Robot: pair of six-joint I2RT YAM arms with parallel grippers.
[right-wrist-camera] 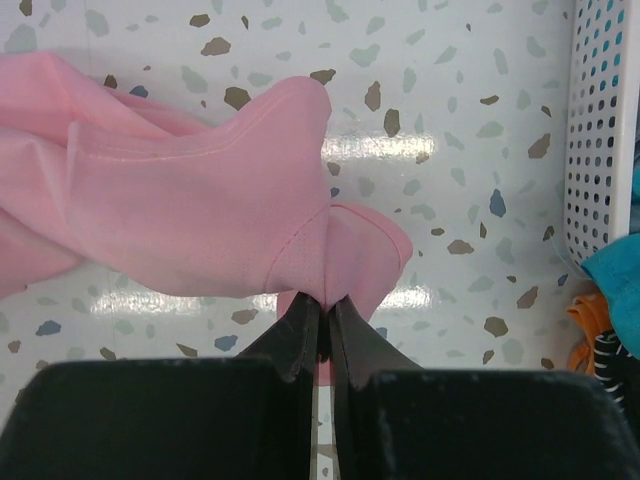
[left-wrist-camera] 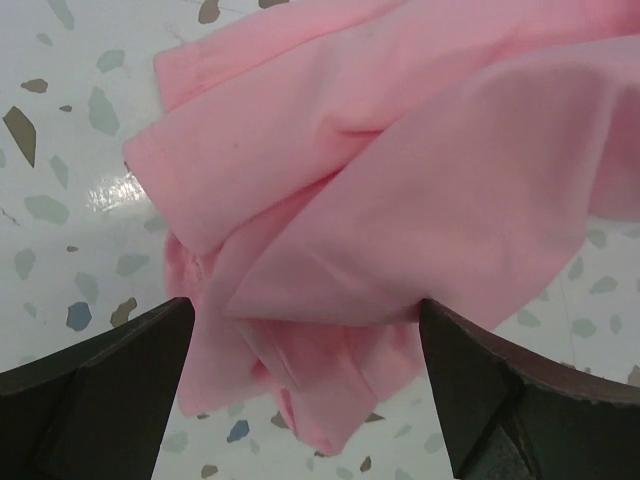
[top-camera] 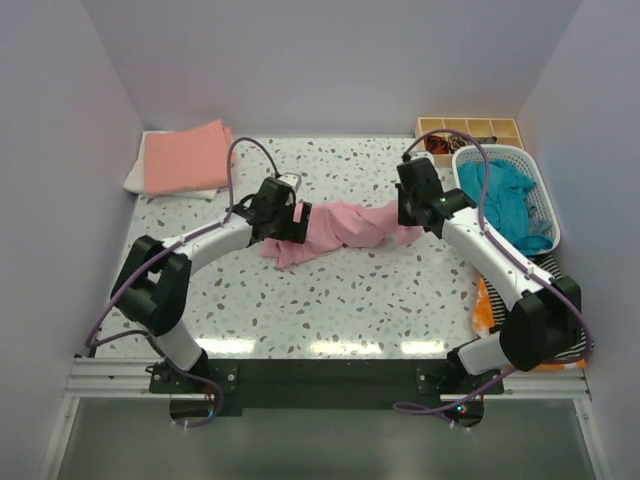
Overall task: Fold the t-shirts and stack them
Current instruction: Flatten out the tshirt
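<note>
A light pink t-shirt (top-camera: 340,230) lies bunched in a long twist across the middle of the table. My left gripper (top-camera: 288,222) is open over its left end; in the left wrist view the pink folds (left-wrist-camera: 400,200) lie between my spread fingers (left-wrist-camera: 100,390). My right gripper (top-camera: 412,218) is shut on the shirt's right end, pinching a hemmed edge (right-wrist-camera: 325,270). A folded salmon-orange t-shirt (top-camera: 185,157) lies on a white one (top-camera: 134,178) at the back left. A teal t-shirt (top-camera: 505,200) sits in the basket.
A white perforated basket (top-camera: 535,180) stands at the right edge, its wall in the right wrist view (right-wrist-camera: 600,110). A wooden compartment tray (top-camera: 470,128) is behind it. Orange and striped cloth (top-camera: 485,305) lies by the right arm's base.
</note>
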